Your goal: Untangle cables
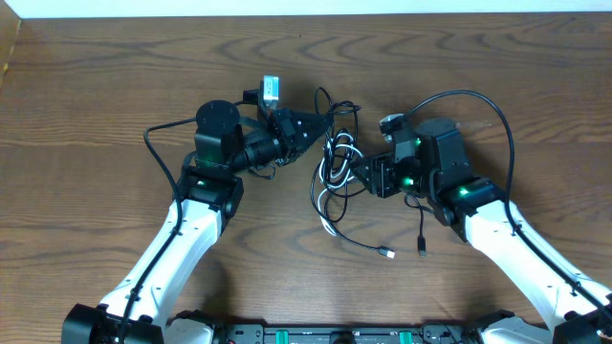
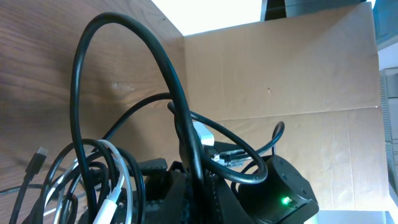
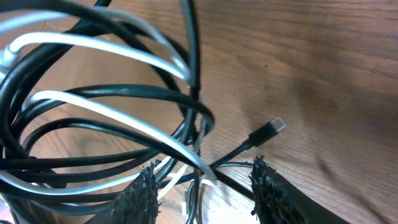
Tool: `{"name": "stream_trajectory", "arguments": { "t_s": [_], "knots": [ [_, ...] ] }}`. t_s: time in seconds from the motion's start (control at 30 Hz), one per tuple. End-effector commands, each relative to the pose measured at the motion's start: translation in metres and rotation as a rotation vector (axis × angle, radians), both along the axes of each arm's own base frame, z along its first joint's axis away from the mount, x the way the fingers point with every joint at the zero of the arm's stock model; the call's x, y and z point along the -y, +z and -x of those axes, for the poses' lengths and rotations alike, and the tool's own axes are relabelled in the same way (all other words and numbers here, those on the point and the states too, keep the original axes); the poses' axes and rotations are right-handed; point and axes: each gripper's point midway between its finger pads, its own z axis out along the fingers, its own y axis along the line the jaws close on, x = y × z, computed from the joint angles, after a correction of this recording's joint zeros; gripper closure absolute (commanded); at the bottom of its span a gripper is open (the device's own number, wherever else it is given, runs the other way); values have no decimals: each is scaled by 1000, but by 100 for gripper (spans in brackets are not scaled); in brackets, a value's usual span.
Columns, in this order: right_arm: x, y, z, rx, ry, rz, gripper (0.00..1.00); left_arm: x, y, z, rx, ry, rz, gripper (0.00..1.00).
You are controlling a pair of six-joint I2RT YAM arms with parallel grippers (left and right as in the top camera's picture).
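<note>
Three cables (image 1: 335, 172) tangle together: two black, one white. The left tool (image 1: 322, 127) clamps one black cable (image 2: 124, 37); the right tool (image 3: 205, 190) stands half-open around the tangle.

The cables (image 1: 335, 161) are black ones and a white one. The worktop (image 1: 115, 76) is brown wood with dark wavy lines. The robot arms (image 1: 177, 239) are white with black parts and little green lights (image 1: 202, 183).
</note>
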Motion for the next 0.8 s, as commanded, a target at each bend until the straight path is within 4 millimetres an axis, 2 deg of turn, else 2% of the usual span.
{"name": "stream_trajectory", "arguments": {
  "t_s": [0.0, 0.13, 0.23, 0.4, 0.63, 0.7, 0.77],
  "knots": [
    [2, -1, -3, 35, -8, 41, 56, -2, 13, 0, 21, 8, 19, 92],
    [18, -6, -15, 65, -95, 117, 66, 0, 14, 2, 3, -6, 30, 93],
    [27, -5, -27, 105, -154, 156, 66, 2, 15, 7, -1, -40, 37, 93],
    [26, -4, -32, 123, -161, 153, 66, 4, 15, 10, -55, -47, 63, 92],
    [24, -21, -32, 86, -152, 172, 64, 13, 22, 16, -23, -76, 75, 92],
    [24, -30, -34, 74, -157, 185, 73, 18, 25, 18, -10, -89, 79, 92],
    [33, -40, -42, 77, -203, 235, 83, 21, 25, 21, -6, -101, 80, 92]
  ]
}}
